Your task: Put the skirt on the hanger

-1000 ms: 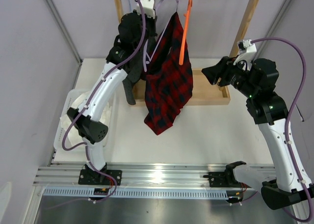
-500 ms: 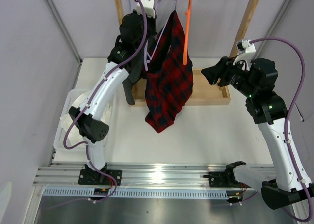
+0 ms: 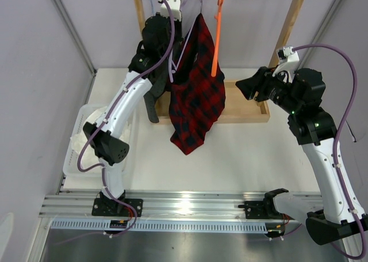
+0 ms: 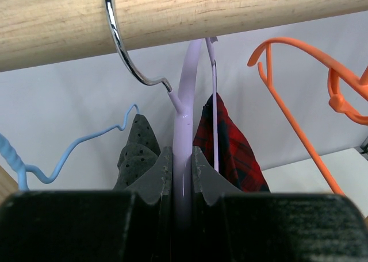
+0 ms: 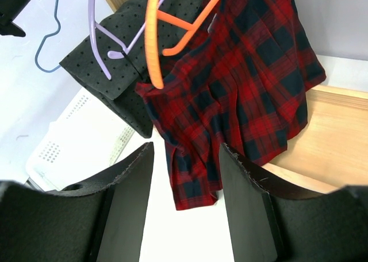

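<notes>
Two tools were in view. Left tool [image 4: 182, 158] was pinched on the neck of the lilac hanger [image 4: 187, 95] just under the wooden rail [image 4: 230, 15], and the hanger's silvery hook [image 4: 118, 49] curved over that rail. Right tool [image 5: 185, 149] stood spread with nothing between its fingers, lower than the rail and a little right of its middle.

Three hangers hung from the rail: the lilac one, an orange hanger [image 3: 217, 38] to its right and a light blue hanger [image 4: 75, 144] to its left. Two garments hung below the rail. The skirt [image 3: 198, 95] dropped at a slant between the lilac neck and the orange hanger, its top bunched against a thin lilac arm. A dark grey dotted garment [image 4: 138, 147] hung just left of the neck.

Below the rail lay the rack's shallow wooden tray [image 3: 247, 110]; the skirt's lower half hung in front of its left part. A white basket [image 5: 69, 133] sat on the tabletop [image 3: 247, 158], low and left of the rail, with pale cloth [image 3: 80, 147] heaped in it.

An open stretch of tabletop separated the skirt's hem from the right tool.
</notes>
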